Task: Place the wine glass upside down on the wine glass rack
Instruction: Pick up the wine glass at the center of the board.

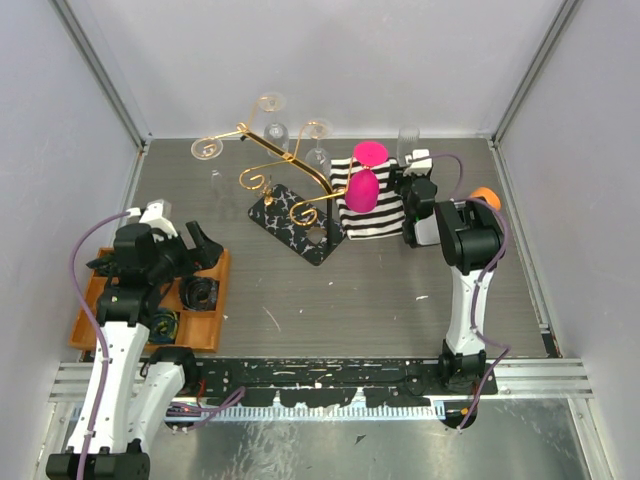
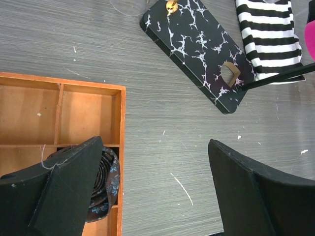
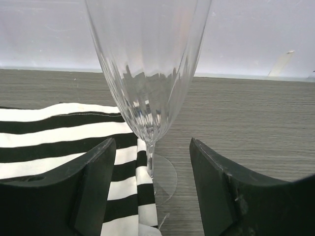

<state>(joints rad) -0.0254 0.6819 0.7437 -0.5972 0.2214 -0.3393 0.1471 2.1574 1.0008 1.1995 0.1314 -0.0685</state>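
A clear ribbed wine glass (image 3: 147, 73) stands upright at the back right of the table (image 1: 408, 140), its foot beside the edge of the striped cloth. My right gripper (image 3: 152, 143) is open with a finger on each side of the stem, touching neither. In the top view it (image 1: 414, 172) sits just in front of the glass. The wine glass rack (image 1: 272, 150) is gold wire on a black marbled base (image 2: 197, 44), with clear glasses hanging on it. My left gripper (image 2: 155, 145) is open and empty over the tray's right edge (image 1: 205, 250).
A black-and-white striped cloth (image 1: 372, 205) lies right of the rack, with a pink glass hanging from the rack above it. An orange wooden tray (image 1: 95, 310) at the near left holds a rolled dark tie (image 2: 106, 182). Grey walls close in the back and sides.
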